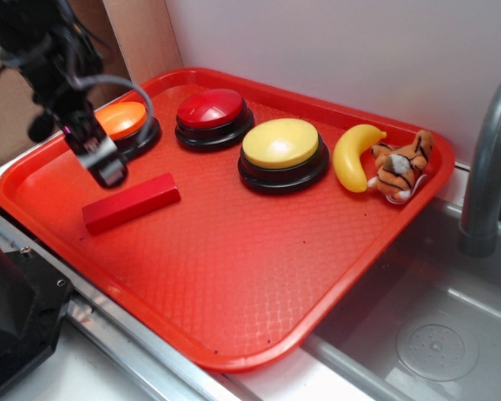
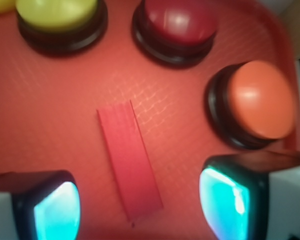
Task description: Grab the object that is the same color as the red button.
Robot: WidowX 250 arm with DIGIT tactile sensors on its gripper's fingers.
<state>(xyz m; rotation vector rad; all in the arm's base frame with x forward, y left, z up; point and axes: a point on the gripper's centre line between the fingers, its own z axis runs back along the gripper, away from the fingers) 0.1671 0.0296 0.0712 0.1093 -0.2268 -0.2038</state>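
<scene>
The object, a flat red bar-shaped block [image 1: 132,202] [image 2: 129,159], lies on the red tray [image 1: 234,276] near its left side. The red button [image 1: 210,115] [image 2: 176,27] stands at the back, between an orange button [image 1: 125,124] [image 2: 257,102] and a yellow button [image 1: 282,150] [image 2: 60,17]. My gripper [image 1: 108,170] [image 2: 140,207] is still moving, well above the block's left end, in front of the orange button. It is open. In the wrist view the block's near end lies between the two cyan pads [image 2: 57,212], touching neither.
A yellow toy banana [image 1: 355,156] and a small plush tiger [image 1: 401,165] lie at the tray's back right. A sink basin [image 1: 438,334] and a grey faucet [image 1: 488,167] are to the right. A wall stands behind the tray.
</scene>
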